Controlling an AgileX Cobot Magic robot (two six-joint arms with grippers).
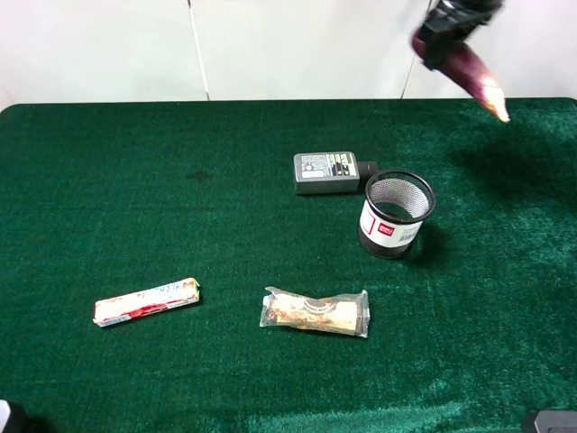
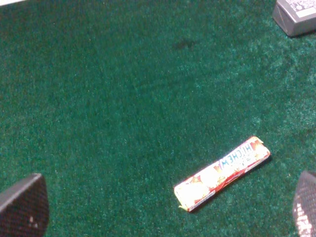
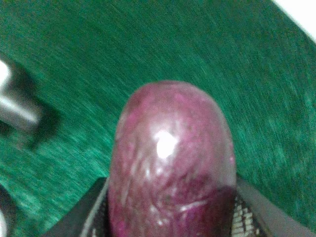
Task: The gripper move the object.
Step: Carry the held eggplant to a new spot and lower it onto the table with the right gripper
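My right gripper is shut on the glossy purple eggplant toy and holds it high above the table's far right. The toy tilts with its pale cream tip pointing down and right. In the right wrist view the purple toy fills the frame between the black fingers. My left gripper is open and empty, its two black fingertips at the frame's lower corners, above the green cloth near the red-white candy bar.
A green cloth covers the table. A grey bottle and a black mesh cup stand mid-table. The red-white candy bar lies front left, and the clear-wrapped tan snack bar lies front centre.
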